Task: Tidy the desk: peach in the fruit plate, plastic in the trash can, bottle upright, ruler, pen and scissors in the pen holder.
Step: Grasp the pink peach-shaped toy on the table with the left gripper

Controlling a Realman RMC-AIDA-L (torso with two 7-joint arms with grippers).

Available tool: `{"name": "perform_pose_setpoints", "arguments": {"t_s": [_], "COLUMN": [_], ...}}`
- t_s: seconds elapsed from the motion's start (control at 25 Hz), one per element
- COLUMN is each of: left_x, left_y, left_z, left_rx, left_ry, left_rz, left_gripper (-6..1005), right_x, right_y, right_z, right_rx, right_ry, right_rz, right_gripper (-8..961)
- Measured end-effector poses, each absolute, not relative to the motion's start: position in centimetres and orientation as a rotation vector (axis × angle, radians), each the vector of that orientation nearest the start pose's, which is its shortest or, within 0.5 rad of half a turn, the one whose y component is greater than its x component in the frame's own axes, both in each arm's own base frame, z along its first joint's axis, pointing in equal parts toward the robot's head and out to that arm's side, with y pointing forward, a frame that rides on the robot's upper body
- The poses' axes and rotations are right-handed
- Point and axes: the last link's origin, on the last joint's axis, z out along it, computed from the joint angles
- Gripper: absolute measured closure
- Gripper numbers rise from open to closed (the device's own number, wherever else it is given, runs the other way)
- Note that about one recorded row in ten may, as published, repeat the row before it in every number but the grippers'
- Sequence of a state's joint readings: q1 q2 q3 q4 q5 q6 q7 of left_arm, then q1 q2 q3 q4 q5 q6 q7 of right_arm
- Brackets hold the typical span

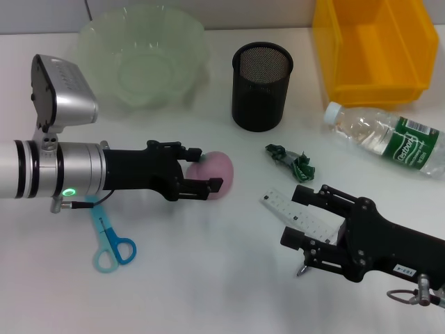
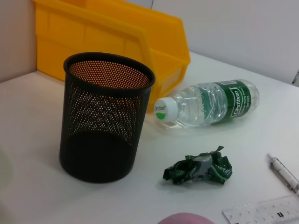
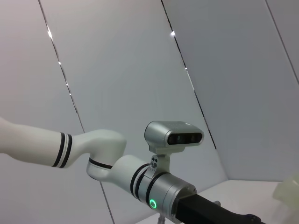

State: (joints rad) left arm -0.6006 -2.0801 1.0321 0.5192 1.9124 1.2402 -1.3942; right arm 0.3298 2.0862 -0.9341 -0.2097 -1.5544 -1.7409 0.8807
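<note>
A pink peach (image 1: 221,175) lies mid-table with my left gripper (image 1: 204,170) open around it; its top shows in the left wrist view (image 2: 187,218). My right gripper (image 1: 300,217) hovers open over the white ruler (image 1: 295,214), a finger on each side. A pen tip (image 1: 304,268) pokes out beneath that hand, and the left wrist view shows the pen (image 2: 282,172). Blue scissors (image 1: 111,243) lie under the left arm. The crumpled green plastic (image 1: 292,160) sits by the black mesh pen holder (image 1: 262,87). The bottle (image 1: 389,139) lies on its side.
The translucent green fruit plate (image 1: 142,59) stands at the back left. At the back right is the yellow trash can (image 1: 379,49), just behind the bottle. The right wrist view shows my left arm (image 3: 154,186), the wall, some of the table and the plate's edge.
</note>
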Motion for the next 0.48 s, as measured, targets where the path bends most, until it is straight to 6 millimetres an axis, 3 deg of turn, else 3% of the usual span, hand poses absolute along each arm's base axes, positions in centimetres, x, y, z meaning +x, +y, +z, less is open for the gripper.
{"name": "perform_pose_setpoints", "arguments": {"t_s": [0.2,0.48], "left_x": [-25.61,-25.92], "left_y": [34.55,34.39], "left_z": [-6.14,-6.25], "left_rx": [-2.786,-2.764], "left_ry": [-0.579,-0.583], "left_rz": [-0.445,-0.468], "left_gripper": [273,531], "right_x": [28.03,28.15], "right_y": [21.91,21.78], "right_z": [-5.34,-5.34], "right_rx": [-2.573,-2.57], "right_ry": [0.599,0.603], "right_rz": [1.247,1.243], "right_gripper": [194,194]}}
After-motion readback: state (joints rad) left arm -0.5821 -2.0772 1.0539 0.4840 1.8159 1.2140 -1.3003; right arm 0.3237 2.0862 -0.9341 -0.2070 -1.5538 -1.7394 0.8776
